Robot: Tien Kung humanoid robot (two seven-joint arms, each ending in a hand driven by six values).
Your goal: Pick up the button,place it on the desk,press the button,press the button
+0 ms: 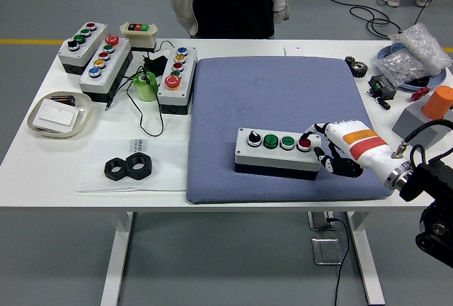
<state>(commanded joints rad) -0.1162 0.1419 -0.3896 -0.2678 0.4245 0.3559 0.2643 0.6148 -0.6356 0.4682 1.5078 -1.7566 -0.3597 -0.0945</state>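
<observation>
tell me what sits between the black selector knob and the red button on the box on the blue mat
In the head view, two green buttons sit in a row between the black selector knob and the red button, where the right hand has a fingertip.

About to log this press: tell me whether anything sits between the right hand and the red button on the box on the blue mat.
Nothing visible does. The right hand reaches the red button on the button box with one fingertip; the other fingers are curled beside the box's right end.

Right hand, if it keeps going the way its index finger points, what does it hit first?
The right hand points left at the button box; its fingertip appears to sit at the red button already, though contact is hard to judge.
</observation>
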